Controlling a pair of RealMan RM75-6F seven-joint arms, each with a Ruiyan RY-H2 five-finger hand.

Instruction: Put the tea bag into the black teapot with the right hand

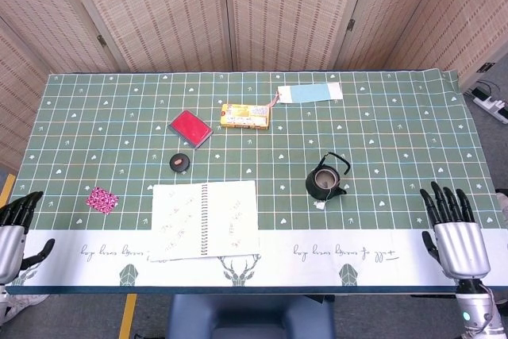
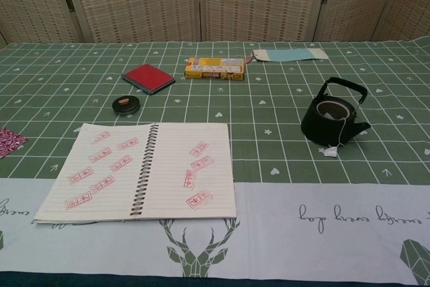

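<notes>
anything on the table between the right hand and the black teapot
Nothing: in the head view only bare green checked tablecloth lies between the right hand and the black teapot.

Bare cloth surrounds the black teapot [image 1: 325, 181]; the open notebook [image 1: 205, 218] lies well apart, leftward.

Head view overhead; chest view low, frontal; both share table [image 1: 381, 117].

Staged indoor set: clothed table [image 1: 397, 117] backed by woven folding screens [image 1: 238, 5].
</notes>
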